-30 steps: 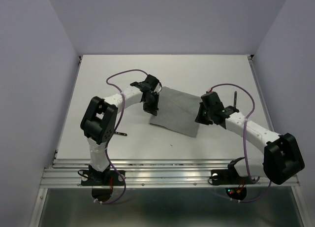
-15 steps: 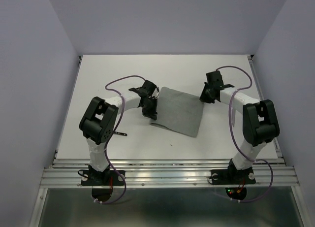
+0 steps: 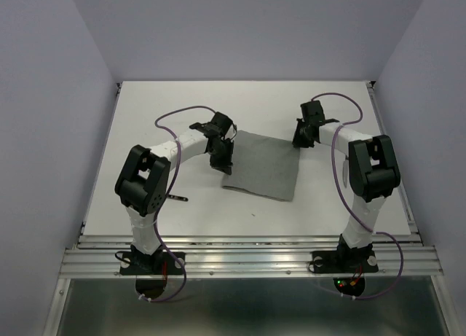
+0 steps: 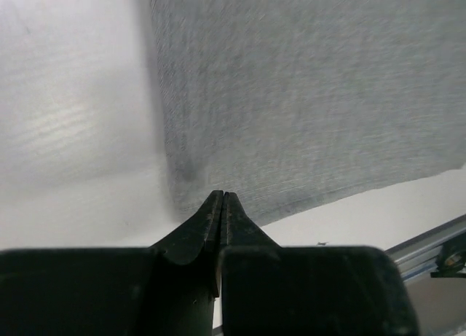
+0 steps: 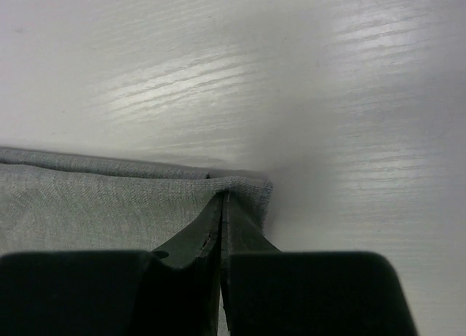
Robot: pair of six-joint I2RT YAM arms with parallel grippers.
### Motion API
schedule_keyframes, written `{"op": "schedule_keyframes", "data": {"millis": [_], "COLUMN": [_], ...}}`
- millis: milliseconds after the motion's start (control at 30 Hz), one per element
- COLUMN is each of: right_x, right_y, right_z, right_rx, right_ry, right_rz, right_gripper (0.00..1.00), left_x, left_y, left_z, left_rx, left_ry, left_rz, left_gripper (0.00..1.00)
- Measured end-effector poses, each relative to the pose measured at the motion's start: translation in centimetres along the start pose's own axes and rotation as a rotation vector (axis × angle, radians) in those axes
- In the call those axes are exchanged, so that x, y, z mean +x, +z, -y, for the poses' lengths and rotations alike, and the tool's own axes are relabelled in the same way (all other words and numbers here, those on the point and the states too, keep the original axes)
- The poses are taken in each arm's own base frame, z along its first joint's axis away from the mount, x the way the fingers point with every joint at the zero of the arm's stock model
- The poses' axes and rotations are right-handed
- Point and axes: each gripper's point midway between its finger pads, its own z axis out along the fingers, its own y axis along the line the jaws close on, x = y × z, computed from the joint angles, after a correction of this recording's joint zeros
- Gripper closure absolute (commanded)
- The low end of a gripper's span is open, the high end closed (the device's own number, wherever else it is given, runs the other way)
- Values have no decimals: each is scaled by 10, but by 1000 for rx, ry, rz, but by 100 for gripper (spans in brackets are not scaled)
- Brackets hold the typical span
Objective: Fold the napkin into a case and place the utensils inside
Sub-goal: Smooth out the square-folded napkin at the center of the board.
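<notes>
White surface [image 3: 145, 124] fills most of my overhead view. The grey napkin [image 3: 263, 168] lies flat on it near the middle of the frame, turned slightly so that its near edge slopes down to the right. In the right wrist view its far edge shows two layers, one on top of the other.

My left arm [image 3: 186, 142] reaches in from the lower left, and the left jaws sit at the napkin's left edge, near its lower left corner. In the left wrist view they are pressed together with no gap, and their tips meet right at the cloth's border. I cannot tell whether any cloth is caught between them.

My right arm [image 3: 336, 136] bends back toward the middle, and the right jaws are at the napkin's upper right corner. Up close they are closed on that corner, and the cloth is rucked up around their tips.

One slim dark utensil [image 3: 179, 198] lies on the surface at the lower left, just beside the left arm and well apart from the napkin.
</notes>
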Motion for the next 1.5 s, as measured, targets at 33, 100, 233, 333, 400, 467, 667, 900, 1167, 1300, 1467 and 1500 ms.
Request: {"op": "schedule_keyframes", "data": {"millis": [33,100,233,333,400,467,667,900,1167,1300,1467,1500], "right_x": [-1,-5,-21,-25,-19,-5,56,73,51,35,32,35], "right_y": [-2,-10,-41,-65,-74,-73,-51,-38,-53,-58,-49,-46], "right_z": [-2,-8,-28,-44,-51,-54,-41,-30,-45,-54,-57,-56], "right_rx": [-13,-39,-120,-179,-210,-226,-194,-146,-173,-189,-184,-178], "right_ry": [-3,-5,-9,-14,-15,-7,9,7,-5,-3,1,2], "right_rz": [-1,9,63,96,92,69,-77,-119,-63,-25,-29,-38], "right_gripper": [97,96,96,96,96,96,96,96,95,95,95,95], "left_x": [-9,-36,-94,-124,-137,-144,-136,-134,-140,-163,-192,-193], "left_y": [-6,-21,-46,-44,-32,-15,39,45,22,3,-11,-9], "left_z": [5,17,37,34,29,21,1,-1,1,14,29,29], "left_rx": [7,27,66,69,64,52,14,8,-11,9,51,52], "left_ry": [9,26,46,29,13,-7,-66,-83,-88,-75,-58,-59], "left_rz": [19,80,215,259,258,242,151,149,191,252,331,333], "left_gripper": [90,90,90,90,90,90,91,91,91,91,91,91]}}
